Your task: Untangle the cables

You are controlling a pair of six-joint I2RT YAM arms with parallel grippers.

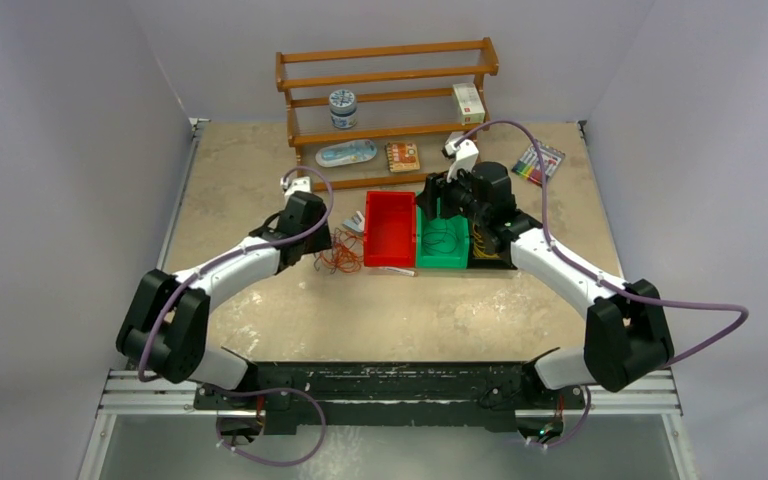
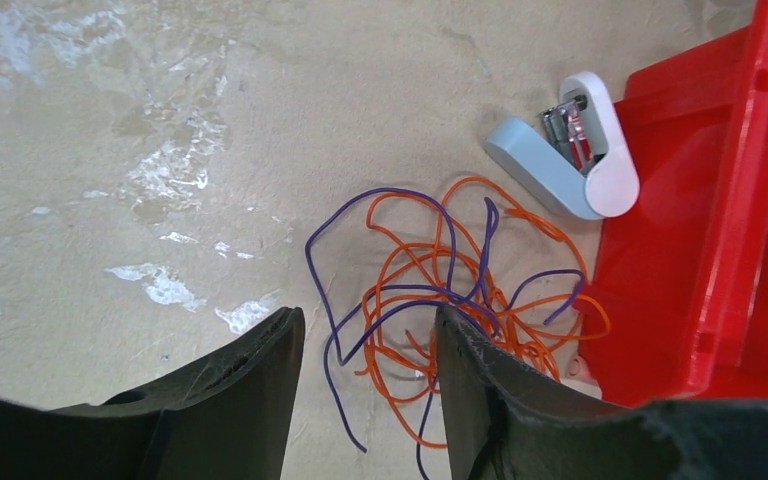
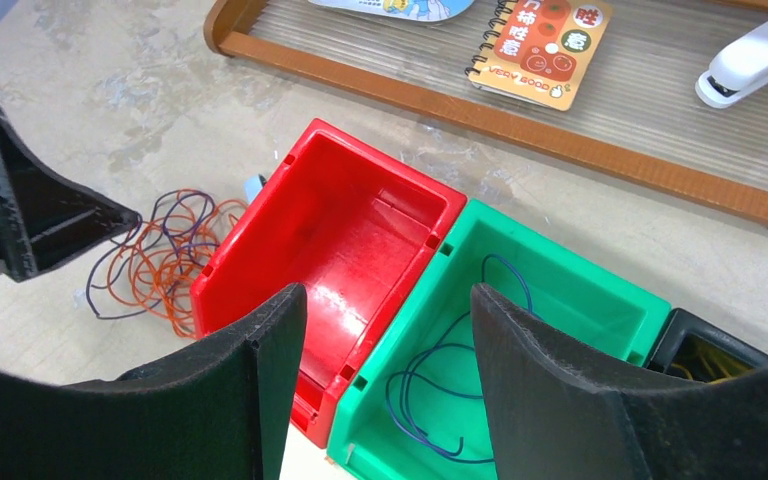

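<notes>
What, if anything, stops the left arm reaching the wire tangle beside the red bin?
Probably nothing, so likely yes: the left gripper hangs open just over the tangle, some strands lying between its fingers. The red bin and stapler sit off to one side.

Overhead, two close wrist views; cables point(image 2: 440, 290) seemingly shared

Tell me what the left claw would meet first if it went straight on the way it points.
The left claw would probably meet the cables first: orange and purple strands lie between its open jaws on the table. Height is unclear.
</notes>
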